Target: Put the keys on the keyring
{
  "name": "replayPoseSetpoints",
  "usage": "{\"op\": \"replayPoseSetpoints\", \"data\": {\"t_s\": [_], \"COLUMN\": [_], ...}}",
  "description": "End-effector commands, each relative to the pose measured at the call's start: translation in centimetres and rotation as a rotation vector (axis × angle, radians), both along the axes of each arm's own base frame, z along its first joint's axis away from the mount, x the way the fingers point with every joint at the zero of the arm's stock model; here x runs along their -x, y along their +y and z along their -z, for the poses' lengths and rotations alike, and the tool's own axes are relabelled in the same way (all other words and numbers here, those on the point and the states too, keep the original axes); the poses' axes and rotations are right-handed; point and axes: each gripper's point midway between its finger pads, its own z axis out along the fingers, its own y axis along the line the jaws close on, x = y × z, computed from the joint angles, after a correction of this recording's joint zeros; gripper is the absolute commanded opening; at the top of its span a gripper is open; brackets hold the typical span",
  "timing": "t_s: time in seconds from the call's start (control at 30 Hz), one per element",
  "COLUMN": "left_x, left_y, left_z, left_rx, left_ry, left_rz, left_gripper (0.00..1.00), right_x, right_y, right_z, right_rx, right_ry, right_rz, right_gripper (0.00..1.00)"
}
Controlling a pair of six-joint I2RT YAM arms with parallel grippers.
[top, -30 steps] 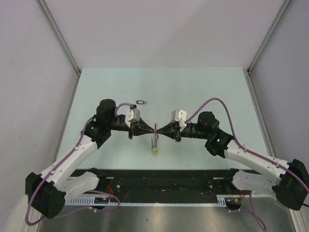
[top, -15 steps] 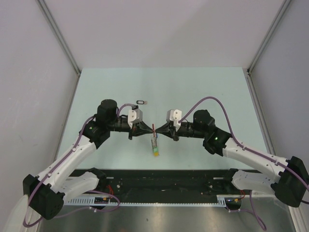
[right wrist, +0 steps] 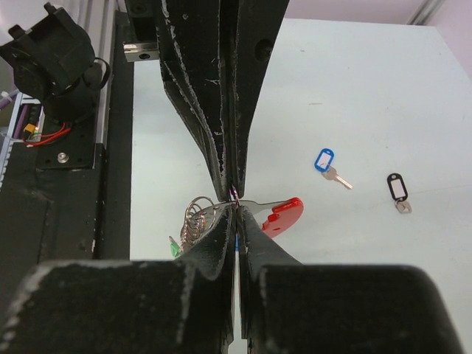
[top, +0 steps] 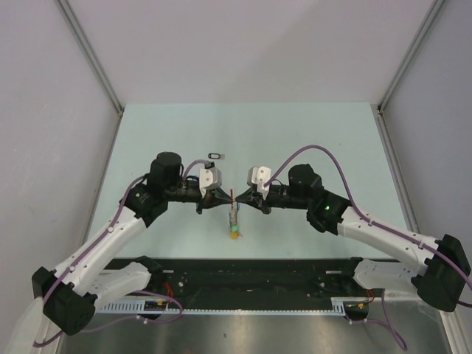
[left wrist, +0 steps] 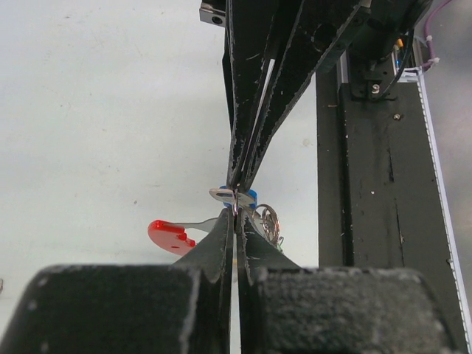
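My left gripper (top: pixel 228 198) and right gripper (top: pixel 238 198) meet tip to tip above the table's middle, both shut. The keyring (left wrist: pixel 267 221) hangs at that meeting point, pinched at the tips of my left gripper (left wrist: pixel 236 213). Its red tag (right wrist: pixel 284 214) sticks out sideways, and its cluster of keys (top: pixel 233 217) dangles with a yellow tag (right wrist: pixel 174 247) lowest. My right gripper (right wrist: pixel 236 207) is shut on a blue-tagged key (left wrist: pixel 251 196), held against the ring. Another blue-tagged key (right wrist: pixel 324 161) and a black-tagged key (right wrist: pixel 397 188) lie on the table.
The pale green table (top: pixel 310 140) is bounded by white walls at the back and sides. A black rail with both arm bases (top: pixel 251 276) runs along the near edge. The black-tagged key (top: pixel 215 155) lies just behind the left wrist.
Both wrists have drawn closer together, the right one moving left the most. The meeting point and the hanging keys have shifted slightly left. Both grippers have stayed shut.
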Motion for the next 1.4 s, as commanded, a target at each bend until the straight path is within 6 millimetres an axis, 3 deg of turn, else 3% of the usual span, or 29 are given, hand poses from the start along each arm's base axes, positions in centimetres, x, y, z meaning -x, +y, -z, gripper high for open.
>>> {"op": "replayPoseSetpoints", "data": {"t_s": [0.0,0.07,0.37,0.6,0.67,0.83,0.93,1.37], "left_x": [0.2,0.1,0.7,0.5,0.6,0.5,0.5,-0.3], "left_y": [-0.5,-0.5,-1.5,-1.8,-1.8,-1.9,-1.9,-1.8], "left_z": [-1.4,-1.4,-2.9,-3.0,-3.0,-3.0,-3.0,-3.1], "left_rx": [-0.008,-0.014,0.114,0.144,0.146,0.147,0.151,0.153], "left_ry": [-0.065,-0.064,-0.069,-0.049,-0.046,-0.042,-0.036,-0.027], "left_rz": [0.024,0.018,0.038,0.029,0.034,0.038,0.031,-0.031], "left_gripper": [0.01,0.0,0.0,0.0,0.0,0.0,0.0,0.01], "right_x": [-0.7,-0.8,-0.4,-0.6,-0.4,-0.6,0.0,-0.6], "right_y": [1.0,1.0,0.5,-2.2,-2.9,-3.8,-3.1,-1.4], "right_z": [-4.1,-4.3,-4.9,-5.2,-5.6,-4.4,-3.7,-1.6], "right_rx": [-0.068,-0.067,-0.077,-0.072,-0.084,-0.08,-0.073,-0.035], "right_ry": [-0.096,-0.098,-0.069,0.003,0.001,0.027,0.025,-0.058], "right_rz": [0.006,0.011,0.017,0.072,0.071,0.076,0.043,0.151], "right_gripper": [0.0,0.0,0.18,0.4,0.41,0.41,0.4,0.39]}}
